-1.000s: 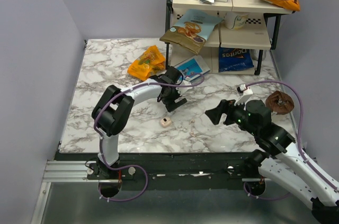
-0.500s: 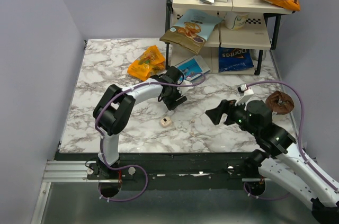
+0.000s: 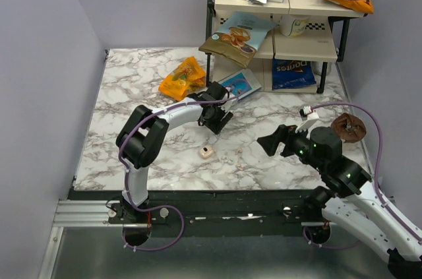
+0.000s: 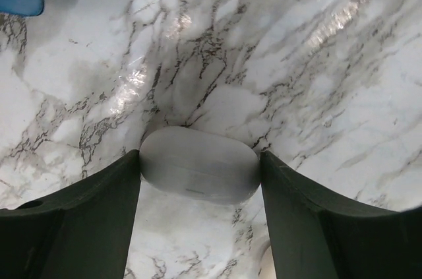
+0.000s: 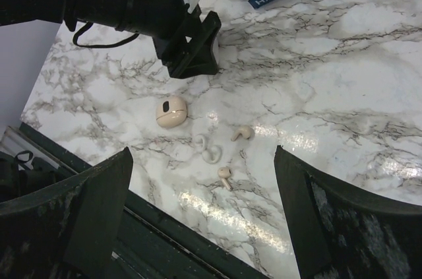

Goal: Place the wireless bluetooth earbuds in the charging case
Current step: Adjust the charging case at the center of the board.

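Left fingers (image 4: 99,213) gripping the charging case (image 4: 200,163)
Pale oval case pinched end to end, low over the marble tabletop (image 4: 330,61). Right fingers (image 5: 86,213) spread wide, holding nothing, above four loose earbuds (image 5: 242,132).

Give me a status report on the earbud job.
Left gripper shut on a pale oval object. Right gripper open, empty. Case on the table, earbuds loose beside it, not in.

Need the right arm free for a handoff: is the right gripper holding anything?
No, the right gripper stands wide open, with only the marble table and loose earbuds visible between its fingers.
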You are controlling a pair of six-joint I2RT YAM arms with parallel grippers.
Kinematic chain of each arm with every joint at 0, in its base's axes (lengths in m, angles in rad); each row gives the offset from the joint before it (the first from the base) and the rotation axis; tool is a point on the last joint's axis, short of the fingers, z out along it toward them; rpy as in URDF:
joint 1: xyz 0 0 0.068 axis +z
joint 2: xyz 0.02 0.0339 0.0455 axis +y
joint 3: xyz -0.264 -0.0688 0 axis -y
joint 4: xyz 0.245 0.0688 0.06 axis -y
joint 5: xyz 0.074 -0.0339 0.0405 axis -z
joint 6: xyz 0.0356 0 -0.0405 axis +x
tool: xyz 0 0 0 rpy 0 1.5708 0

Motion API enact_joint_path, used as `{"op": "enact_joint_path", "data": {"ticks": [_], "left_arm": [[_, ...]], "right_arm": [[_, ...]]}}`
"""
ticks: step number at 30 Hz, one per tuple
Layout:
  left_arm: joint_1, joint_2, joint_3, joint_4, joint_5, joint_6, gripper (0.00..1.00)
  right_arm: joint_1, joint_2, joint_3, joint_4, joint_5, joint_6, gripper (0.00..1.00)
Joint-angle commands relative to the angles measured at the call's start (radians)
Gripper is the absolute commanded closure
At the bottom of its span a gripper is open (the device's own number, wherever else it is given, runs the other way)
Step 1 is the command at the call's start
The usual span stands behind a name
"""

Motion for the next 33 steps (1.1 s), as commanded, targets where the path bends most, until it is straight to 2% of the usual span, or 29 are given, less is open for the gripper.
{"op": "enact_joint_path", "data": {"ticks": [1,6,8,10,12,13,19,33], "left_arm": [[0.003,0.027,-0.025,0.018,-0.141,-0.288,0.47],[-0.006,0.022,-0.034,0.035,-0.223,-0.555,0.47],[-0.015,0.036,-0.017,0.020,-0.258,-0.610,0.42],[-0.026,0.051,0.006,-0.008,-0.296,-0.647,0.30],[-0.031,0.058,0.027,-0.028,-0.315,-0.647,0.24],[-0.034,0.056,0.032,-0.034,-0.329,-0.649,0.16],[-0.037,0.050,0.082,-0.096,-0.382,-0.618,0.04],[-0.080,0.053,0.046,-0.112,-0.384,-0.474,0.02]], "right_arm": [[-0.003,-0.012,0.005,-0.020,0.015,0.016,0.03],[-0.004,-0.006,0.000,-0.009,0.006,0.033,0.03],[-0.003,-0.003,-0.003,-0.006,0.000,0.038,0.03],[-0.003,0.000,-0.006,-0.002,-0.001,0.041,0.03],[-0.003,0.000,-0.007,-0.003,-0.001,0.042,0.03],[-0.003,-0.002,-0.007,-0.002,0.000,0.042,0.03],[-0.003,0.000,-0.007,-0.002,0.008,0.039,0.03],[-0.001,-0.006,-0.016,-0.002,0.017,0.035,0.03]]}}
